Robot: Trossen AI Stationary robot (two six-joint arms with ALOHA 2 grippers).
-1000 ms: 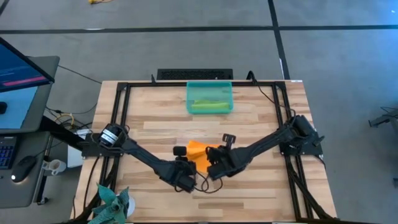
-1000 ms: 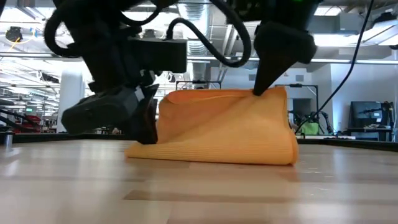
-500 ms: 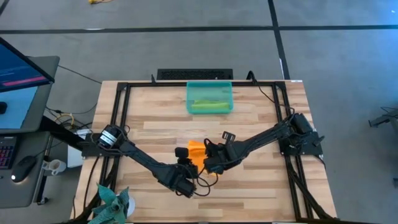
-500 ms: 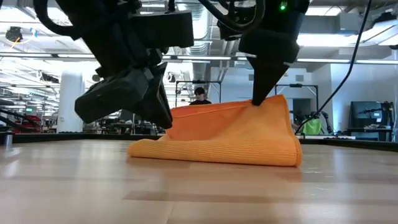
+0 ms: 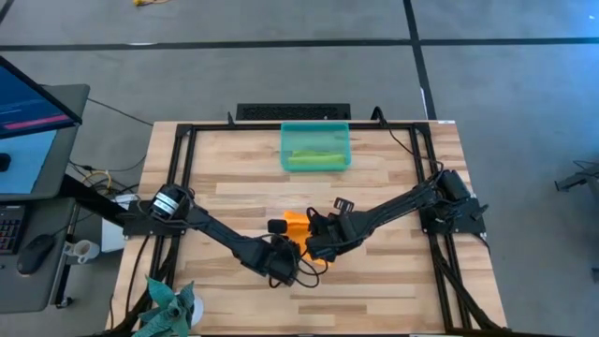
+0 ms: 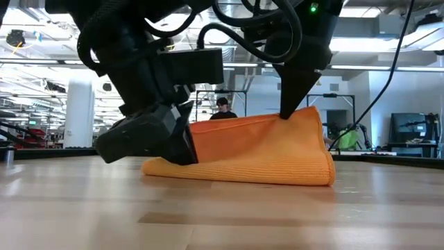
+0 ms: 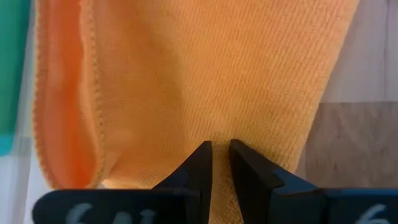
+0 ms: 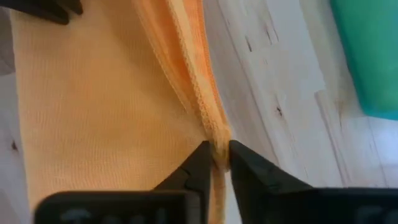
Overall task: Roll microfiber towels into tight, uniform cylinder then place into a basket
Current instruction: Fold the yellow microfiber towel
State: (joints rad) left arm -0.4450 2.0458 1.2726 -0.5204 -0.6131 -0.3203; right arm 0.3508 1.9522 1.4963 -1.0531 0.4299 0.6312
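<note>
The orange towel (image 5: 296, 221) lies folded in a loose hump at the table's middle (image 6: 263, 153), its bottom on the wood. My left gripper (image 7: 221, 149) is shut on it at its near left end (image 6: 186, 154). My right gripper (image 8: 217, 152) comes down on the towel's raised top edge (image 6: 286, 114) and is starting to open on that edge. The teal basket (image 5: 288, 140) stands at the far middle of the table. A rolled lime green towel (image 5: 315, 159) lies inside it. My left gripper pinches a small tuck of the orange cloth (image 7: 221, 134) between its two fingertips, at the towel's near left end. The fingers slant down from the near left. That end stays low, close above the table (image 6: 159, 167). My right gripper still has the towel's hemmed edges (image 8: 214, 134) between its two fingertips, more than one layer. The fingers come steeply from above. That edge is still up off the table (image 6: 298, 114), and the cloth slopes down from it onto the wood.
Black frame rails (image 5: 178, 187) run along the table's left, right and far sides. A dark green spiky plant-like thing (image 5: 168, 304) sits at the near left corner. A monitor (image 5: 33, 122) stands beyond the left edge. A person (image 6: 222, 105) shows far back in the room.
My right gripper has shifted a little toward the table's left and rolled, still on the towel's top edge. My left gripper tipped up, then sank back to the towel's low left end. The towel's top edge on the left side has dropped, so the hump now slopes.
</note>
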